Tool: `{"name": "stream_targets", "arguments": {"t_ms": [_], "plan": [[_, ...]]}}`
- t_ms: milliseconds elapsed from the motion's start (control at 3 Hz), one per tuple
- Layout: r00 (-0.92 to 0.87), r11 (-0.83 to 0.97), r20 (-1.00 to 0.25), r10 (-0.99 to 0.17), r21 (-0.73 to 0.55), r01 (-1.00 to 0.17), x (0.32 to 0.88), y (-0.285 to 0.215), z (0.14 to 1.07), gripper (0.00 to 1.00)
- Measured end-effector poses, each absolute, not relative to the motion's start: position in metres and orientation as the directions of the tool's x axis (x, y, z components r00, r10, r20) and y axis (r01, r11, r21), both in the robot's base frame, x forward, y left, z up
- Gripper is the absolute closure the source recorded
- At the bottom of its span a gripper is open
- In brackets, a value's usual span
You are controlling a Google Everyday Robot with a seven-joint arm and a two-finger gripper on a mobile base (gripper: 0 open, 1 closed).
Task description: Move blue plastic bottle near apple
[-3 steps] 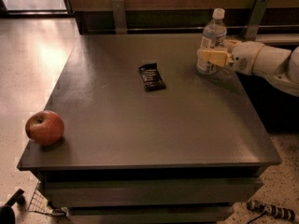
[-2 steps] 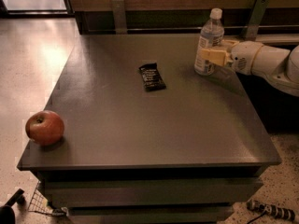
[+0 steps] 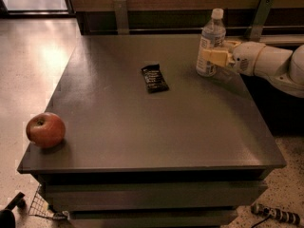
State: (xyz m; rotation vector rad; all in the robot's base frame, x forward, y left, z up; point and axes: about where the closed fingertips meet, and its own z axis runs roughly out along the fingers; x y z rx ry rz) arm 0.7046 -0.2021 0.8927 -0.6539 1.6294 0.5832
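Observation:
The blue plastic bottle (image 3: 212,34), clear with a white cap, stands upright at the far right of the dark table (image 3: 156,127). My gripper (image 3: 209,58) reaches in from the right and is shut around the bottle's lower body. Its yellowish fingers (image 3: 216,57) cover part of the label. The red apple (image 3: 45,129) sits at the table's near left corner, far from the bottle.
A small black snack wrapper (image 3: 154,78) lies on the table between the bottle and the apple, towards the back. My white arm (image 3: 270,63) extends over the table's right edge. Metal brackets (image 3: 260,11) and a dark wall line the far side.
The gripper and the bottle in it have shifted a little to the left along the table. The apple and wrapper have not moved.

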Motion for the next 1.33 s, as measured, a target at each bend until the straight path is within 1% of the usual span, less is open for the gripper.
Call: {"name": "stream_targets", "arguments": {"t_ms": [333,667,1000,1333], "plan": [[-0.124,0.711,-0.984,-0.125,-0.002,-0.703,0.704,-0.197,0.904,1.0],[-0.152,0.698,-0.969,-0.194,-0.027,-0.715,0.689,-0.177,0.942,1.0],[-0.174,0.679,-0.968,-0.18,0.005,-0.734,0.665,-0.153,0.963,1.0],[-0.164,0.659,-0.975,-0.15,0.025,-0.752,0.627,-0.124,0.977,1.0]]}}
